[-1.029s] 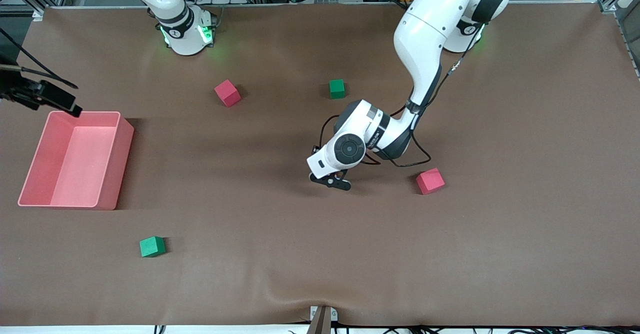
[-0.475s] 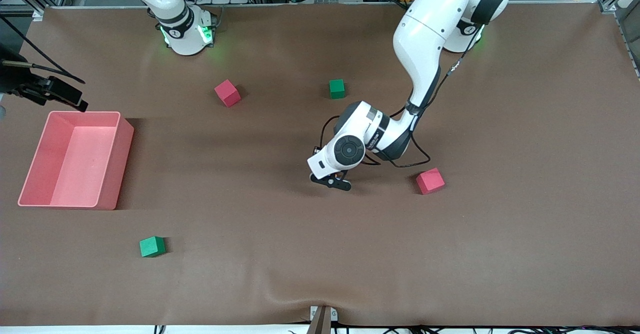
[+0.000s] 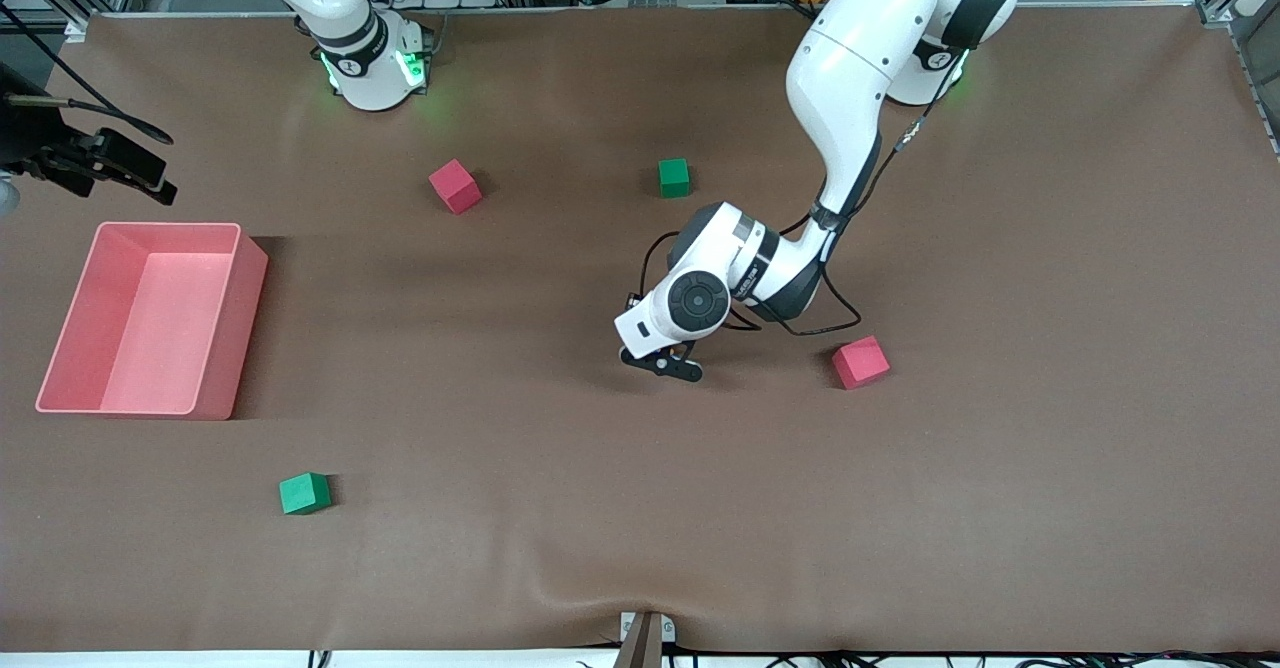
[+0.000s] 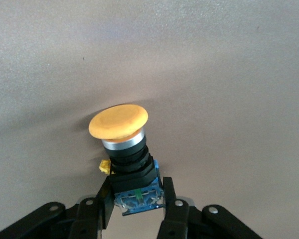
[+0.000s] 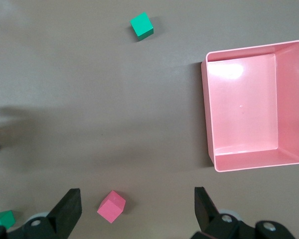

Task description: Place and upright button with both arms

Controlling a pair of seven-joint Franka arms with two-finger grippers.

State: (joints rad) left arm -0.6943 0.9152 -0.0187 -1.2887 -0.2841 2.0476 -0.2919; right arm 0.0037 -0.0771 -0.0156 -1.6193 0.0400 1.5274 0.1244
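Pinching the button's [image 4: 127, 154] ridged black body, the left hand [image 4: 138, 211] clamps it; the right hand [image 5: 137, 211] hangs released.

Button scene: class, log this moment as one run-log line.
left gripper: shut on button, low over table | right gripper: open, high above table by pink bin, waiting

— How's your light?
— Even and bright from overhead. You'll see glare on the pink bin [image 5: 242, 84] floor and soft shadows beside its walls.
— Focus?
— Your left wrist view is sharp on the button [image 4: 124, 149], softer at the fingers [image 4: 173, 219].
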